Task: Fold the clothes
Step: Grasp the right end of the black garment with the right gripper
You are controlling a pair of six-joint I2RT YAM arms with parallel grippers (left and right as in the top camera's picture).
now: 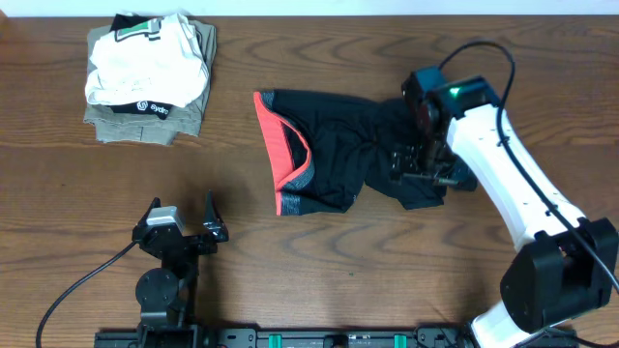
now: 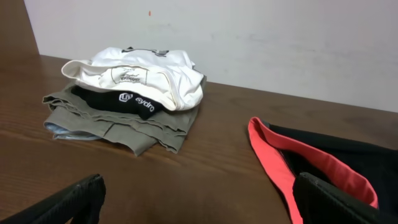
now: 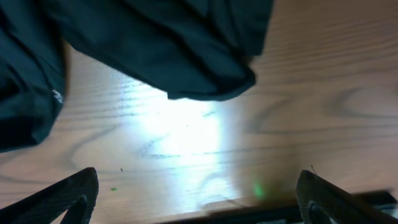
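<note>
We read white lettering on a black band in the stack of folded clothes (image 1: pixel 145 77): a round logo, then a word ending "ydro", its first letter unclear; the white top (image 2: pixel 143 78) on that stack carries a small printed mark too fine to read; beneath lie olive-grey pieces (image 2: pixel 124 124). The stack sits at the far left corner of the table (image 1: pixel 319 280).

The pants (image 1: pixel 338 155) lie bunched on the wood right of centre, well apart from the stack, with the grey waistband (image 1: pixel 295 179) turned left and its bright red lining showing; the black legs are crumpled toward the right.

The right gripper (image 1: pixel 418 166) hangs over that right end; from its wrist view we see both fingers (image 3: pixel 62 199) spread wide with bare wood between them and black cloth above, nothing held. The left gripper (image 1: pixel 182 208) stands near the front edge, fingers (image 2: pixel 68 202) wide apart and empty, facing the stack and the red lining; a black cable (image 1: pixel 87 285) trails from its base.
</note>
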